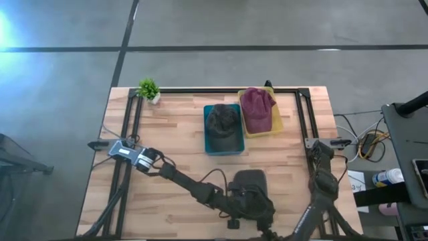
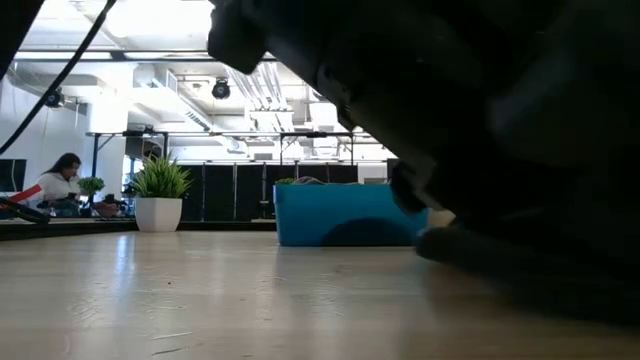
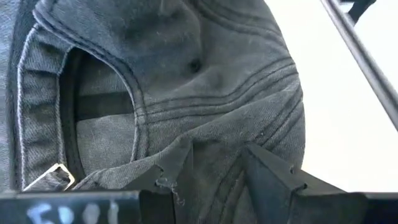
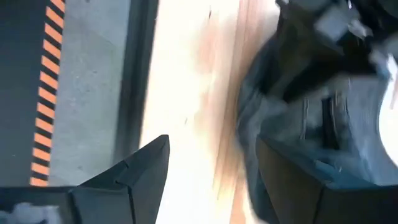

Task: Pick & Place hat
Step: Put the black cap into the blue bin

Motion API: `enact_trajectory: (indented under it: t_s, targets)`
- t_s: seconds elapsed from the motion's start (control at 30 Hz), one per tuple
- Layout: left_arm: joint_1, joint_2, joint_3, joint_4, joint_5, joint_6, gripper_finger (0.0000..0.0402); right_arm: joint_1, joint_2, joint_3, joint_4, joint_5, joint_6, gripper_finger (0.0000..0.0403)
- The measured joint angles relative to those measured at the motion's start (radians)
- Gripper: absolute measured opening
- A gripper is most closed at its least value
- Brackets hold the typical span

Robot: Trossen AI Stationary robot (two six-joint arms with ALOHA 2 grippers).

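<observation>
A dark grey hat (image 1: 249,182) lies on the wooden table near its front edge, crown up. The left wrist view shows its back opening and strap buckle (image 3: 50,177). My left gripper (image 1: 249,202) reaches in from the table's left, slanting down onto the hat (image 3: 205,81), with its fingers apart. My right gripper (image 4: 211,149) hangs open above the table beside the hat (image 4: 348,124), pointing steeply down with bare wood and the hat's edge between its fingers. My left gripper sets its two open fingertips (image 3: 180,155) on the hat, and a ridge of cloth stands between them. It comes slanting down from the table's left. The hat lies on the table.
At the table's far middle, a blue tray (image 1: 207,130) holds a dark hat (image 1: 223,124), and a yellow tray (image 1: 275,124) next to it holds a maroon hat (image 1: 256,107). A small potted plant (image 1: 148,89) stands at the far left corner. A person (image 2: 55,185) sits in the room behind.
</observation>
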State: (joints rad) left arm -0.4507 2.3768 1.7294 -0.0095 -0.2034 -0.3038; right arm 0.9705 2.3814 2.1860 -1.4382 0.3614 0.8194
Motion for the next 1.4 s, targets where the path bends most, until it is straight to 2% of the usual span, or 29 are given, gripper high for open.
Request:
enact_trajectory:
  t_s: [0.1,0.2,0.4,0.67,0.73,0.83,0.97,1.03,1.1,1.2,1.4]
  targets:
    - [-0.003,-0.006,-0.002,-0.071,0.013,0.012,0.0138,0.026,-0.001,0.055,-0.063,-0.002,0.103,0.0235]
    - [-0.014,-0.021,-0.024,-0.117,0.055,0.06,0.0138,0.044,-0.003,0.087,-0.138,-0.008,0.336,0.0235]
    - [-0.053,-0.035,-0.045,-0.164,0.087,0.129,0.0138,0.065,-0.048,0.043,-0.133,-0.013,0.747,0.0235]
    - [-0.112,-0.04,-0.048,-0.287,0.067,0.136,0.0138,0.085,-0.195,-0.168,-0.125,0.046,1.131,0.0234]
    - [-0.131,-0.041,-0.048,-0.311,0.019,0.164,0.0138,0.088,-0.246,-0.25,-0.102,0.094,1.253,0.0234]
    - [-0.164,-0.044,-0.048,-0.339,-0.12,0.211,0.0138,0.092,-0.354,-0.401,-0.022,0.206,1.421,0.0234]
    - [-0.208,-0.047,-0.05,-0.354,-0.387,0.231,0.0138,0.069,-0.502,-0.634,0.246,0.276,1.447,0.0235]
    - [-0.213,-0.047,-0.05,-0.356,-0.472,0.227,0.0138,0.045,-0.557,-0.745,0.417,0.332,1.438,0.0235]
    - [-0.209,-0.047,-0.052,-0.36,-0.491,0.215,0.0138,0.014,-0.608,-0.849,0.552,0.343,1.433,0.0235]
    - [-0.208,-0.047,-0.051,-0.363,-0.492,0.206,0.0138,-0.025,-0.667,-0.976,0.664,0.341,1.447,0.0235]
    - [-0.212,-0.047,-0.051,-0.362,-0.493,0.186,0.0138,-0.108,-0.77,-1.162,0.771,0.306,1.443,0.0235]
